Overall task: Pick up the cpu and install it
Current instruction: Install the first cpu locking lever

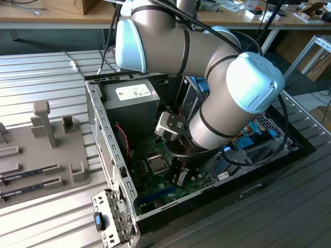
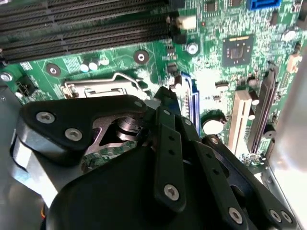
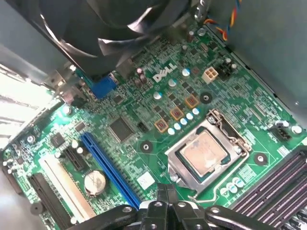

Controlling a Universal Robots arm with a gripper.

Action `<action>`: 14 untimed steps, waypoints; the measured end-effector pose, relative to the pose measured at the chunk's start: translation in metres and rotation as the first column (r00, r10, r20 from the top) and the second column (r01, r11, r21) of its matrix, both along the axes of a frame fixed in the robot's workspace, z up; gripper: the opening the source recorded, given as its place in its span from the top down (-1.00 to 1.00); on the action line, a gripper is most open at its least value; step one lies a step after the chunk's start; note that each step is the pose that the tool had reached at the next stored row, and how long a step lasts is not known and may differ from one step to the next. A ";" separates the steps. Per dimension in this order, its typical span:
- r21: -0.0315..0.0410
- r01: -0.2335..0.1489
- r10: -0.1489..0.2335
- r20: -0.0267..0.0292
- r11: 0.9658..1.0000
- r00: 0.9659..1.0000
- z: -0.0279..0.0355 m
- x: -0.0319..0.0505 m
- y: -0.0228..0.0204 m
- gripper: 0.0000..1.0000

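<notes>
One cpu seated in one socket; jaws closed together, gripping nothing, near socket.

The small square cpu with its silvery-grey metal top lies flat inside the silver metal socket frame on the green circuit board. The black pincer hangs just beside that frame, fingertips pressed together, gripping nothing. A long blue slot runs near a round silver coin cell.
</notes>
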State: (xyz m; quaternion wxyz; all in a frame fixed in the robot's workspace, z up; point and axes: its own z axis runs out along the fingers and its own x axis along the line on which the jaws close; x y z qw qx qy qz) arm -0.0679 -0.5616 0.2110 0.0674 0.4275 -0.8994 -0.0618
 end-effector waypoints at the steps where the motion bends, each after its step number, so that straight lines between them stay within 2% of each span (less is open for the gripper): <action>1: 0.001 0.000 0.000 -0.003 1.000 1.000 -0.0002 0.0011 0.0001 0.79; 2: 0.003 0.000 0.000 -0.003 1.000 1.000 -0.0003 0.0010 0.0002 0.79; 3: 0.010 0.000 0.000 -0.003 1.000 1.000 -0.0004 0.0011 0.0005 0.79; 5: 0.032 0.000 0.000 -0.004 0.999 1.000 -0.0006 0.0013 0.0008 0.79; 6: 0.049 0.000 0.000 -0.004 0.999 1.000 -0.0008 0.0013 0.0009 0.79; 8: 0.066 0.000 0.000 -0.005 0.998 1.000 -0.0012 0.0015 0.0009 0.79; 9: 0.073 0.000 0.000 -0.005 0.997 1.000 -0.0012 0.0015 0.0009 0.79; 11: 0.080 0.000 0.000 -0.006 0.997 1.000 -0.0013 0.0016 0.0009 0.79; 14: 0.087 0.000 0.000 -0.006 0.996 1.000 -0.0013 0.0016 0.0009 0.79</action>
